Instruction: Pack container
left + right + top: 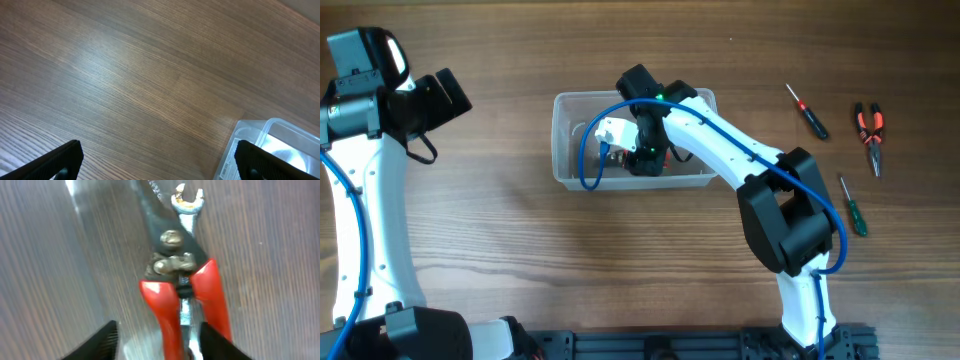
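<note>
The clear plastic container point(563, 140) stands mid-table; its corner also shows in the left wrist view point(280, 134). My right gripper point(646, 152) reaches down inside it. In the right wrist view the gripper point(159, 341) is open, its fingers on either side of the handles of red-handled cutters point(170, 300) lying on the tub floor. A silver open-end wrench point(187, 201) lies under the cutters. My left gripper point(448, 95) is open and empty over bare table left of the tub, as the left wrist view point(157, 165) shows.
Right of the tub lie a red-handled screwdriver point(808, 110), orange-and-black pliers point(869, 130) and a green-handled screwdriver point(853, 206). The right arm's blue cable loops over the tub's left half point(586, 160).
</note>
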Tool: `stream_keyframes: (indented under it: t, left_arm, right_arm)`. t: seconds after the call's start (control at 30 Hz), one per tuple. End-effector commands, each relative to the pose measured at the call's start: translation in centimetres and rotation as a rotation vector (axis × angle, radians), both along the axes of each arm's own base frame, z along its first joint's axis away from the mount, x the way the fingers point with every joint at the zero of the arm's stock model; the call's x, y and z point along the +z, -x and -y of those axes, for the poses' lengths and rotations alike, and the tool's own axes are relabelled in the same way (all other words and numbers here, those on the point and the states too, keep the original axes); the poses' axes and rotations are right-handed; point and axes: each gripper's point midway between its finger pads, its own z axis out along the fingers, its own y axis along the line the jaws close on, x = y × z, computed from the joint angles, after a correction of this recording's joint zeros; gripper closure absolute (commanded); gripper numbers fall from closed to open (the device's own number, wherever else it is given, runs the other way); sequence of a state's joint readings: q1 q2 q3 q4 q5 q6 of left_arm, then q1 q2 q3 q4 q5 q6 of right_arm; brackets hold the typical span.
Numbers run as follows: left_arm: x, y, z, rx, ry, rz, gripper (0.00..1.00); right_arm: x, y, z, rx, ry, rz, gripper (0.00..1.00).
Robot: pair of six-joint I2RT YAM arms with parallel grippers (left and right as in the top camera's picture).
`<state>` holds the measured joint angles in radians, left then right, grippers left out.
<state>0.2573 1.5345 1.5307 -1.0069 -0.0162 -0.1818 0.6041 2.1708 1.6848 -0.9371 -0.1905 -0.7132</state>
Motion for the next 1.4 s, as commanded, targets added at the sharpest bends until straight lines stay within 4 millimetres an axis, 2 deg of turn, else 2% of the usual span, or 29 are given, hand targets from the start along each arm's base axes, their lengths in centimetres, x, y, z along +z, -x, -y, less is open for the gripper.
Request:
stream_keyframes:
  t: [0.0,0.03,0.07,0.1,0.13,0.17,0.2,0.23,0.27,0.3,0.37,0.43,0.47,0.5,0.53,0.6,0.67,0.73,0.87,0.93,1.03,1.2,1.37]
  left_arm:
    - [-0.1,-0.1,0.2,0.004,0.020,0.003,0.00]
    - [-0.1,-0.1,0.2,0.004,0.020,0.003,0.00]
    - [-0.1,-0.1,0.2,0.004,0.020,0.003,0.00]
    - [-0.1,-0.1,0.2,0.004,0.020,0.003,0.00]
    - [-0.1,-0.1,0.2,0.004,0.020,0.003,0.00]
    - [-0.1,-0.1,0.2,0.004,0.020,0.003,0.00]
    - [-0.1,-0.1,0.2,0.004,0.020,0.003,0.00]
    - [-0.1,-0.1,0.2,0.004,0.020,0.003,0.00]
    - [-0.1,-0.1,0.2,0.004,0.020,0.003,0.00]
    - [-0.1,-0.1,0.2,0.004,0.020,0.003,0.00]
    - [-0.1,-0.1,0.2,0.004,0.020,0.003,0.00]
    - [-0.1,-0.1,0.2,0.004,0.020,0.003,0.00]
    - [-0.1,-0.1,0.2,0.004,0.020,0.003,0.00]
    - [-0.1,-0.1,0.2,0.004,0.020,0.003,0.00]
    - [-0.1,-0.1,0.2,0.004,0.020,0.003,0.00]
    - [-0.1,-0.1,0.2,0.004,0.020,0.003,0.00]
    - [-0.1,-0.1,0.2,0.004,0.021,0.004,0.00]
    - [-0.1,0.0,0.2,0.004,0.022,-0.002,0.00]
    - [-0.2,0.1,0.2,0.004,0.023,-0.008,0.00]
    - [-0.2,0.1,0.2,0.005,0.023,-0.006,0.00]
    - [-0.2,0.1,0.2,0.005,0.023,-0.006,0.00]
    - [-0.2,0.1,0.2,0.004,0.022,-0.004,0.00]
    - [-0.2,0.1,0.2,0.004,0.022,-0.004,0.00]
  right_arm:
    - [5.9,-1.6,-0.6,-0.123,-0.070,0.084,0.30]
    - [8.2,-2.1,-0.4,-0.154,-0.076,0.123,0.24]
    - [12.0,-2.8,0.4,-0.201,-0.095,0.187,0.13]
    - [14.4,-3.2,1.0,-0.230,-0.113,0.232,0.06]
    - [16.1,-3.6,1.6,-0.258,-0.127,0.270,0.00]
    - [19.0,-4.5,3.1,-0.341,-0.147,0.339,0.00]
    - [22.9,-5.8,6.3,-0.520,-0.177,0.428,0.00]
    - [24.8,-6.3,8.3,-0.621,-0.197,0.464,0.00]
    - [26.8,-6.8,11.3,-0.751,-0.226,0.496,0.00]
    - [27.9,-7.0,13.6,-0.836,-0.247,0.507,0.00]
    - [28.7,-7.1,17.7,-0.952,-0.250,0.504,0.00]
    - [27.4,-6.8,24.3,-1.076,-0.179,0.454,0.00]
    - [26.2,-6.6,26.7,-1.075,-0.133,0.417,0.00]
    - [25.1,-6.4,28.2,-1.051,-0.099,0.383,0.00]
    - [23.0,-6.2,30.9,-1.009,-0.025,0.331,0.00]
    - [19.8,-6.2,33.9,-0.962,0.058,0.257,0.00]
    - [17.5,-6.8,35.8,-0.984,0.090,0.214,0.00]
    - [14.2,-7.9,37.4,-1.015,0.108,0.158,0.00]
    - [8.0,-8.6,37.4,-0.979,0.136,0.024,0.00]
    - [5.7,-8.8,37.1,-0.967,0.149,-0.023,0.00]
    - [1.6,-8.3,36.8,-0.956,0.176,-0.120,0.00]
    - [-1.7,-8.2,36.8,-0.953,0.194,-0.179,0.00]
    - [-3.3,-8.6,36.9,-0.953,0.195,-0.183,0.00]
